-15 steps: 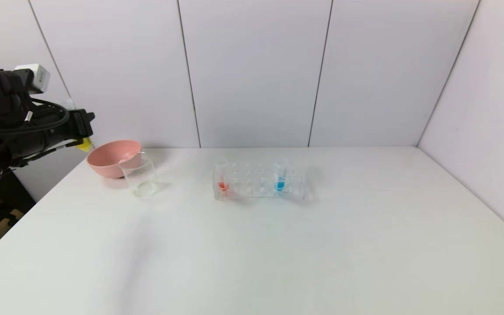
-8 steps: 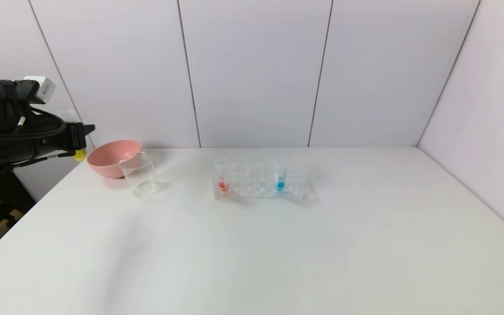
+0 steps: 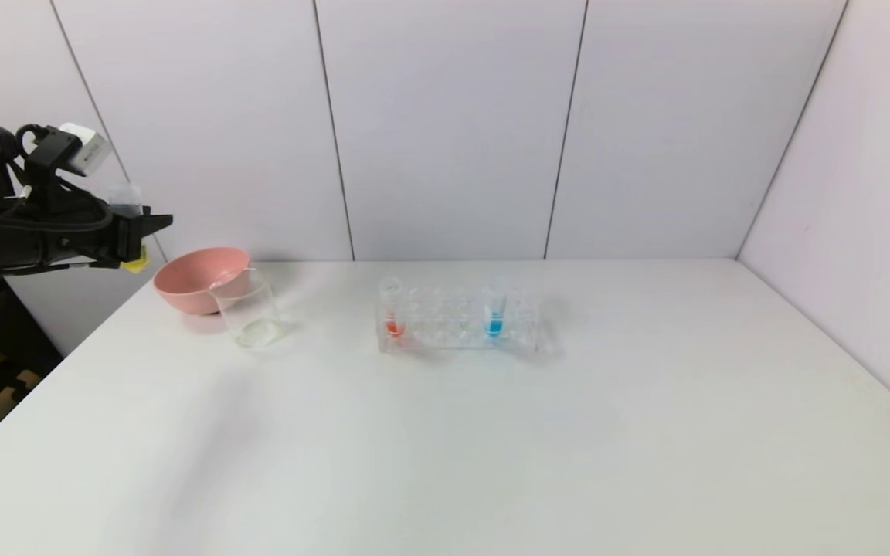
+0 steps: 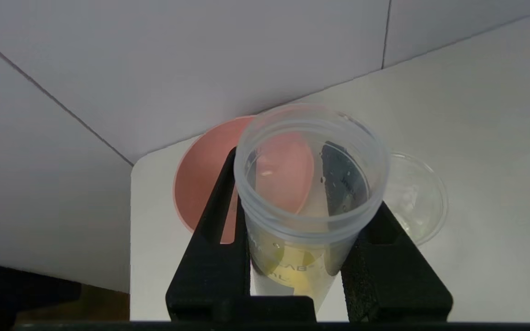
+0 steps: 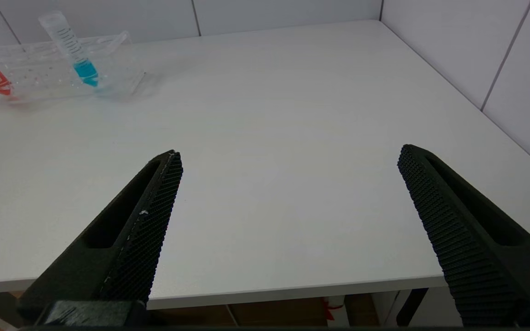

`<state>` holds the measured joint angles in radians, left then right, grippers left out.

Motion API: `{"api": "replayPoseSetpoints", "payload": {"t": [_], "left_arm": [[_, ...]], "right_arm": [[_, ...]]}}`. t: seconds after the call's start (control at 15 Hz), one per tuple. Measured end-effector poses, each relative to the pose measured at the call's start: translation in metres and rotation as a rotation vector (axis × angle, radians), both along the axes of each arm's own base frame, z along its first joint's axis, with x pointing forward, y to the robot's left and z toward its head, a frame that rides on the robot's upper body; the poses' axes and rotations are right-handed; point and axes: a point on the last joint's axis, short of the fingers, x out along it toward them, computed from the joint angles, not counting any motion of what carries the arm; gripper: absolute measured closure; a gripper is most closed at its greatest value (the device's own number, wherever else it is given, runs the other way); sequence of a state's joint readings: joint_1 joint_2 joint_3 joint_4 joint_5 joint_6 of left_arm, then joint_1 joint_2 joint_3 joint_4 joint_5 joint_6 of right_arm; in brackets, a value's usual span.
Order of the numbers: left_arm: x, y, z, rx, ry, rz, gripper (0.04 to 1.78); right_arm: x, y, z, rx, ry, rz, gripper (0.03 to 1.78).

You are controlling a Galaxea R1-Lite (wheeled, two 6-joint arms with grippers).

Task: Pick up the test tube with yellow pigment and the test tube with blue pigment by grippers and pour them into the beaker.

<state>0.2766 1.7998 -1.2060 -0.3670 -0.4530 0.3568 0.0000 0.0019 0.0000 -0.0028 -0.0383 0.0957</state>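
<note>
My left gripper [image 3: 134,232] is at the far left, off the table's left edge and above the pink bowl's level, left of the beaker. It is shut on the test tube with yellow pigment [image 3: 134,265], which stands nearly upright with its open end up. In the left wrist view the gripper [image 4: 288,184] clamps that tube [image 4: 302,271], with the clear beaker [image 4: 419,202] beyond it. The beaker [image 3: 248,313] stands on the table. The test tube with blue pigment [image 3: 494,313] stands in the rack and also shows in the right wrist view [image 5: 78,57]. My right gripper [image 5: 290,154] is open and empty over the table's near edge.
A pink bowl [image 3: 198,278] sits just behind and left of the beaker, touching or nearly so. The clear tube rack [image 3: 456,328] at mid-table also holds a tube with red pigment [image 3: 392,313]. Walls close the back and right sides.
My left wrist has turned, bringing the yellow tube from a tilt to nearly upright. Its white box shifted right. The gripper stays left of the bowl.
</note>
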Motion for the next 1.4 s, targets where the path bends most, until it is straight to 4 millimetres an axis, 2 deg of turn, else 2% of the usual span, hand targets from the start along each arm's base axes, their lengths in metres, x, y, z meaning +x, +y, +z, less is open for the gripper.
{"api": "replayPoseSetpoints", "payload": {"t": [0.53,0.93,1.4], "left_arm": [[0.004,0.027,0.0,0.287,0.092,-0.162,1.27],[0.003,0.031,0.005,0.449,0.126,-0.296,1.27],[0.016,0.035,0.01,0.611,0.155,-0.409,1.28]], "right_arm": [[0.0,0.0,0.0,0.0,0.0,0.0,0.1],[0.0,0.0,0.0,0.0,0.0,0.0,0.1],[0.0,0.0,0.0,0.0,0.0,0.0,0.1]]}}
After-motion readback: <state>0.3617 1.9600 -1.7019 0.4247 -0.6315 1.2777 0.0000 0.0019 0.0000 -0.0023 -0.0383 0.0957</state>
